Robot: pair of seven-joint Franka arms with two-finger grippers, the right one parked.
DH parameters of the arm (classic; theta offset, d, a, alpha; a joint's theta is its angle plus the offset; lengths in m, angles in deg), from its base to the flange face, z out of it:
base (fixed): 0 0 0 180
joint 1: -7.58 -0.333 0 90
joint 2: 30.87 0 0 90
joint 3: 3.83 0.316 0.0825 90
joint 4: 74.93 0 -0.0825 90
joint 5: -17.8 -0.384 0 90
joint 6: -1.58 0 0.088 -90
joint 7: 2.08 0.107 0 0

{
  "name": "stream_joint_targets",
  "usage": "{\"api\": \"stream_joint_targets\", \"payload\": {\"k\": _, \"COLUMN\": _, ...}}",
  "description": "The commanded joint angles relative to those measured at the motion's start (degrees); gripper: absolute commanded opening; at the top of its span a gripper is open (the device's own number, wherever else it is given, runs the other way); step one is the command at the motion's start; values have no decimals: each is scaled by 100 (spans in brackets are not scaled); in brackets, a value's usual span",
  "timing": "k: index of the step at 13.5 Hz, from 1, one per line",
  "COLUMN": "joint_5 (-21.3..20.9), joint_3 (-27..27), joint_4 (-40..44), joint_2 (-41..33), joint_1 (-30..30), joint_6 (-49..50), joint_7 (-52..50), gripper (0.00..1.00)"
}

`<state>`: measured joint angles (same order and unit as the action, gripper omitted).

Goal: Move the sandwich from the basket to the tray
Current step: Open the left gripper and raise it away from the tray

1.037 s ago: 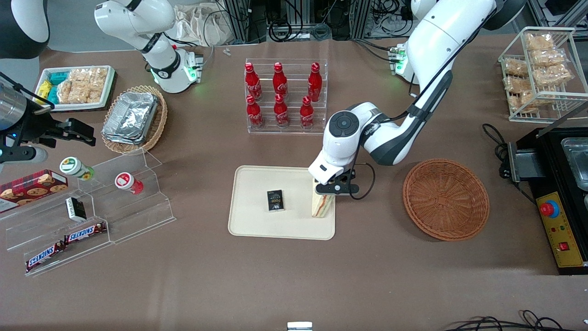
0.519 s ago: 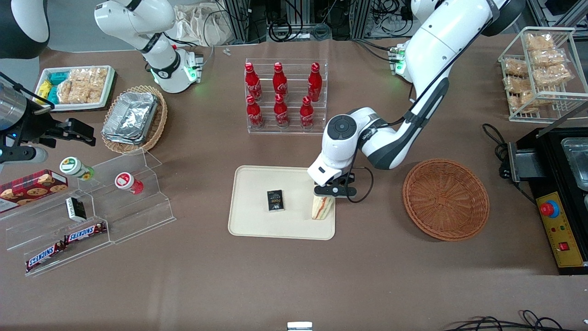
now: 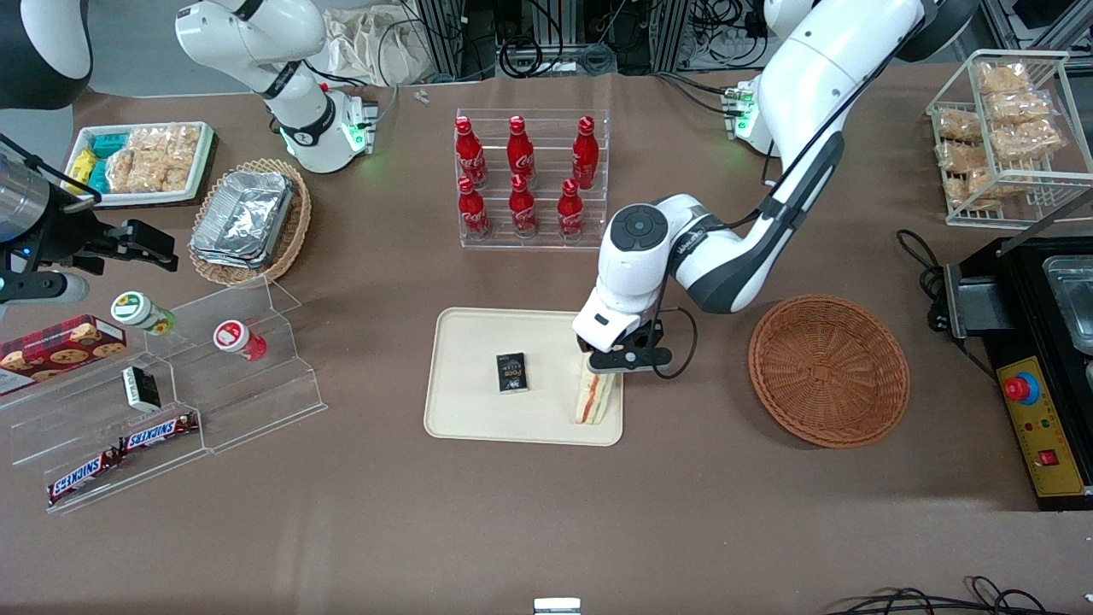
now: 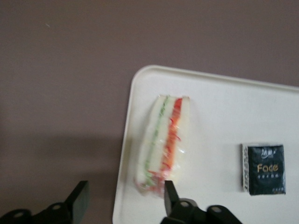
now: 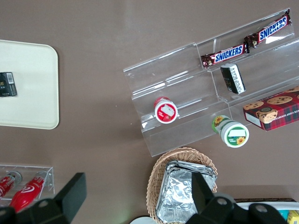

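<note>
The sandwich (image 3: pixel 595 398) (image 4: pixel 166 137) rests on the cream tray (image 3: pixel 478 418) (image 4: pixel 219 112), close to the rim that faces the round reddish-brown basket (image 3: pixel 828 370). Its red and green filling edge points up. My gripper (image 3: pixel 608 362) (image 4: pixel 126 189) hovers just above the end of the sandwich farther from the front camera. It is open, its fingers spread wider than the sandwich and not touching it. The basket holds nothing that I can see.
A small black packet (image 3: pixel 511 372) (image 4: pixel 263 168) lies in the middle of the tray. A clear rack of red bottles (image 3: pixel 529 179) stands farther from the front camera than the tray. A black appliance (image 3: pixel 1042 359) sits at the working arm's end of the table.
The fingers have let go of the sandwich, which now lies on the tray with its filling edge up. The gripper has risen slightly above it.
</note>
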<state>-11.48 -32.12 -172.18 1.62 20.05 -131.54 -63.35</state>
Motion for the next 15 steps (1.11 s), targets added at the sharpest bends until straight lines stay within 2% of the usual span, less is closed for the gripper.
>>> {"api": "stream_joint_targets", "payload": {"k": 1, "joint_5": 526, "joint_3": 7, "joint_4": 205, "joint_2": -558, "joint_1": -7, "joint_6": 864, "joint_7": -88, "gripper": 100}}
{"api": "stream_joint_targets", "payload": {"k": 3, "joint_5": 1149, "joint_3": 7, "joint_4": 364, "joint_2": -953, "joint_1": -252, "joint_6": 1506, "joint_7": 462, "gripper": 100}}
{"api": "stream_joint_targets", "payload": {"k": 5, "joint_5": 1975, "joint_3": 25, "joint_4": 566, "joint_2": -1445, "joint_1": -516, "joint_6": 2348, "joint_7": 1314, "gripper": 100}}
{"api": "stream_joint_targets", "payload": {"k": 7, "joint_5": 2478, "joint_3": 42, "joint_4": 689, "joint_2": -1929, "joint_1": -928, "joint_6": 3262, "joint_7": 2106, "gripper": 100}}
{"api": "stream_joint_targets", "payload": {"k": 9, "joint_5": 2629, "joint_3": 130, "joint_4": 707, "joint_2": -2324, "joint_1": -1141, "joint_6": 3992, "joint_7": 2635, "gripper": 100}}
{"api": "stream_joint_targets", "payload": {"k": 12, "joint_5": 3032, "joint_3": 849, "joint_4": 593, "joint_2": -2940, "joint_1": -1071, "joint_6": 4592, "joint_7": 3363, "gripper": 100}}
{"api": "stream_joint_targets", "payload": {"k": 15, "joint_5": 3034, "joint_3": 1359, "joint_4": 208, "joint_2": -3520, "joint_1": -1053, "joint_6": 4822, "joint_7": 3909, "gripper": 100}}
